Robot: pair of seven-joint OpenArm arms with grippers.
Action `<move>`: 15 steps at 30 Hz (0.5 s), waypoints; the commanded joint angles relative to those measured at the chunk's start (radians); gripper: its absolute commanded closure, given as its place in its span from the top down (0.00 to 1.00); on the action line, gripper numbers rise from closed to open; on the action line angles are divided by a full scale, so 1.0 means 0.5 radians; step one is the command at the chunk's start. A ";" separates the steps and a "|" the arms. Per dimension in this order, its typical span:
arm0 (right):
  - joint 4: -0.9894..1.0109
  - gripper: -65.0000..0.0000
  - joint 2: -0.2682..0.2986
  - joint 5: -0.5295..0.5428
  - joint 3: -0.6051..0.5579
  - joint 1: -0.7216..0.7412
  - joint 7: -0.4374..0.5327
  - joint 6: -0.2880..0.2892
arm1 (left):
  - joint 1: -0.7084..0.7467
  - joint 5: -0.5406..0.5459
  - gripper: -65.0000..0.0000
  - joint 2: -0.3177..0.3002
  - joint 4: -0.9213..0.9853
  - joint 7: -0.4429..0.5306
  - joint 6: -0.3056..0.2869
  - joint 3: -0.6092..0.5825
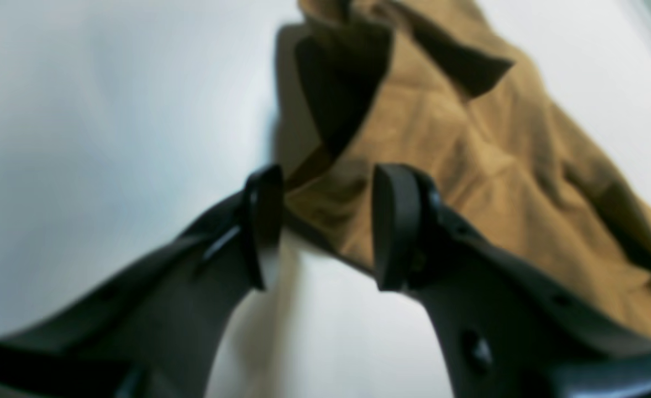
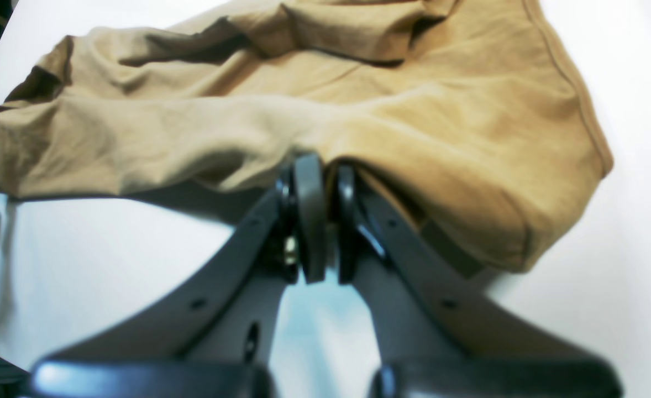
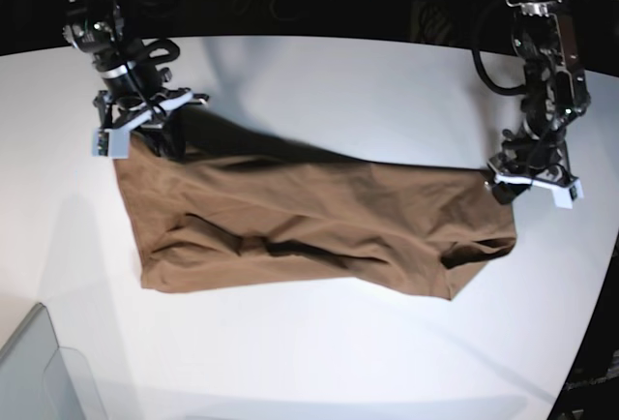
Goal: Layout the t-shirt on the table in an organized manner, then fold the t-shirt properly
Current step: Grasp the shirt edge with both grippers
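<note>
Jaws of the right gripper [image 2: 325,166] are clenched on the t-shirt [image 2: 497,127]; the left gripper's [image 1: 325,177] stand parted at its corner. Tan-brown, plain and creased, the t-shirt lies partly folded over itself on the white table [image 3: 290,352], its gripped edge lifted.

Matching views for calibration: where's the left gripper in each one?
Left wrist: left gripper, fingers apart at picture centre, over the shirt's corner.
Right wrist: only a sliver of dark at the left edge, by the shirt's end; can't tell if it's the gripper.
Base: right side, slightly above mid-height.
Shared landmark: the tan shirt, in all three.
</note>
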State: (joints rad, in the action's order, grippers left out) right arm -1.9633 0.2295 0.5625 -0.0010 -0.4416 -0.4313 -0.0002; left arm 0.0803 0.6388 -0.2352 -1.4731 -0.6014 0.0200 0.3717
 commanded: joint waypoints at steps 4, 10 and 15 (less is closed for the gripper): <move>-0.031 0.00 0.003 0.018 0.003 0.007 0.048 0.011 | -0.070 -0.116 0.40 0.045 -0.035 0.041 -0.029 -0.021; -0.028 0.00 0.003 0.018 0.003 0.010 0.048 0.011 | -0.193 -0.377 0.40 0.174 0.069 0.041 -0.032 -0.024; -0.024 0.00 0.006 0.015 0.003 0.013 0.048 0.011 | -0.276 -0.411 0.33 0.193 0.213 0.038 -0.032 -0.024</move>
State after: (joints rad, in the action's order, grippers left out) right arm -1.9610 0.2268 0.5621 -0.0010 -0.4408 -0.4339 -0.0002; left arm -0.0319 0.4229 -0.1322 -1.3468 -0.6029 0.0093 0.3580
